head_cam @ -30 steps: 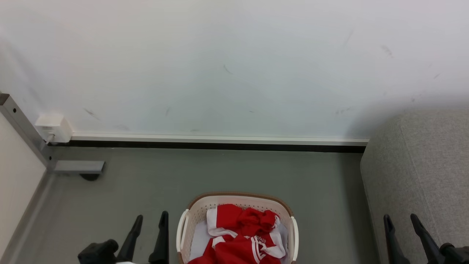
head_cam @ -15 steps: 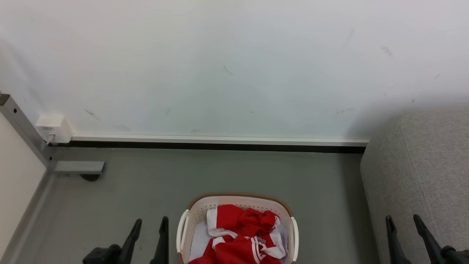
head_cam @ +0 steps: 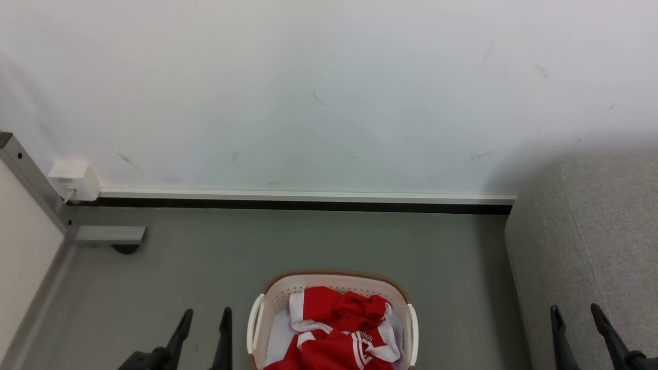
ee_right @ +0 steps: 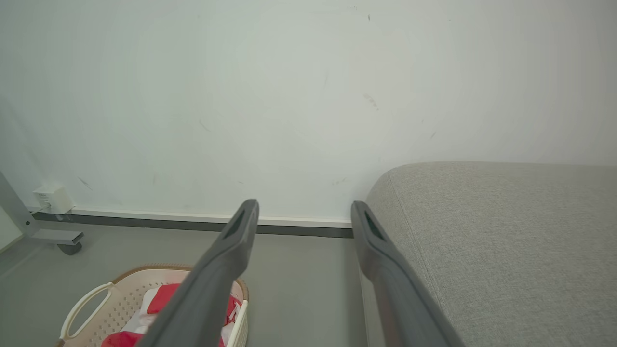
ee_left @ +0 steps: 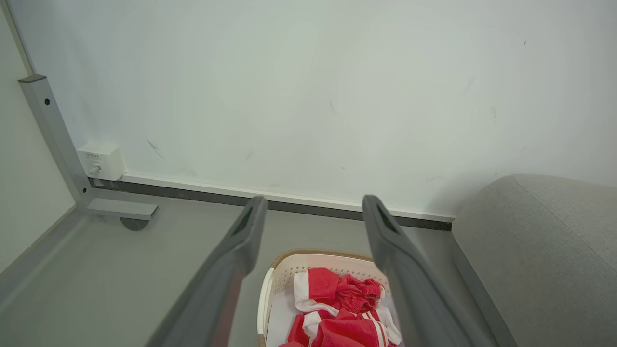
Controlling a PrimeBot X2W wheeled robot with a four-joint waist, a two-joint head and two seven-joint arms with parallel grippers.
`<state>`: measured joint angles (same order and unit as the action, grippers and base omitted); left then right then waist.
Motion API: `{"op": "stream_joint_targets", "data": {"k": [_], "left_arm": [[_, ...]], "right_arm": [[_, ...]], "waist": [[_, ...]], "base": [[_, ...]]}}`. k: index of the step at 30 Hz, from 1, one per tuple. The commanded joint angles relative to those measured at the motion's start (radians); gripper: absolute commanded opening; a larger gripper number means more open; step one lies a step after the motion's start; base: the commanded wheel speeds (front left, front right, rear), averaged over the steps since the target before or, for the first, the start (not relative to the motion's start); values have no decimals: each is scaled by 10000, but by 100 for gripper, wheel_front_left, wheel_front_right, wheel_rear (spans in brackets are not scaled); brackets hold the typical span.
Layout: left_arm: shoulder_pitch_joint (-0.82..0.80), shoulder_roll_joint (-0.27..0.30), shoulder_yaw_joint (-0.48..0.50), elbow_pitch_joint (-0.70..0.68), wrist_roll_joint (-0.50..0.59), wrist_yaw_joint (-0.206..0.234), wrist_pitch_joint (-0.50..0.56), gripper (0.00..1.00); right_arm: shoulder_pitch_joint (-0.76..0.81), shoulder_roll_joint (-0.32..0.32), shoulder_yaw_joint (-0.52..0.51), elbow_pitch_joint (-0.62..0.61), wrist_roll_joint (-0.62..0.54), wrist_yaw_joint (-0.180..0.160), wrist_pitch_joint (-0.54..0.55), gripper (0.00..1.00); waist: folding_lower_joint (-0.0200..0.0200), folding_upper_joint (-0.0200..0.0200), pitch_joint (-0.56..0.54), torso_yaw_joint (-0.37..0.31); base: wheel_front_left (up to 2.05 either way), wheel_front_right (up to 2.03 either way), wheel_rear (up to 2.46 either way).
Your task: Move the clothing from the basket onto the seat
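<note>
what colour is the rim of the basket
Brown, running along the top of the cream-white perforated basket; it shows best in the head view.

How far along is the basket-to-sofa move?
Done: nothing yet. The red clothing lies piled in the basket. In hand: nothing. The left hand and right hand are both open, either side of the basket, touching no fabric. Left: grasp the clothing, lift it out and lay it on the sofa at right.

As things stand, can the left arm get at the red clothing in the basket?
Probably yes: the left pincer is open beside the basket, the clothing lies uncovered in it, and nothing stands between them.
</note>
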<state>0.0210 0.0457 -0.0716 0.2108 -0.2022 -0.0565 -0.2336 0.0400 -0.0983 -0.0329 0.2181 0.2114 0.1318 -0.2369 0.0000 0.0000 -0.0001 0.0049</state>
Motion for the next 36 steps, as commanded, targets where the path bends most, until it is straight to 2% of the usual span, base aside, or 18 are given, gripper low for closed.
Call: {"op": "stream_joint_targets", "data": {"k": [1,14,36], "left_arm": [[79,71,38,-41,250,13,-117,100],[198,78,-7,-68,1092,16,-332,100],[76,76,181,269,685,-172,-312,100]], "right_arm": [[83,-85,-15,-20,-264,-19,-85,100],[204,-91,-29,-76,-951,-21,-308,100],[92,32,-157,37,-596,-21,-293,100]], "waist": [[0,0,-3,-4],[0,0,5,-32],[0,0,53,-152]], "base": [[0,0,0],[0,0,0],[0,0,0]]}}
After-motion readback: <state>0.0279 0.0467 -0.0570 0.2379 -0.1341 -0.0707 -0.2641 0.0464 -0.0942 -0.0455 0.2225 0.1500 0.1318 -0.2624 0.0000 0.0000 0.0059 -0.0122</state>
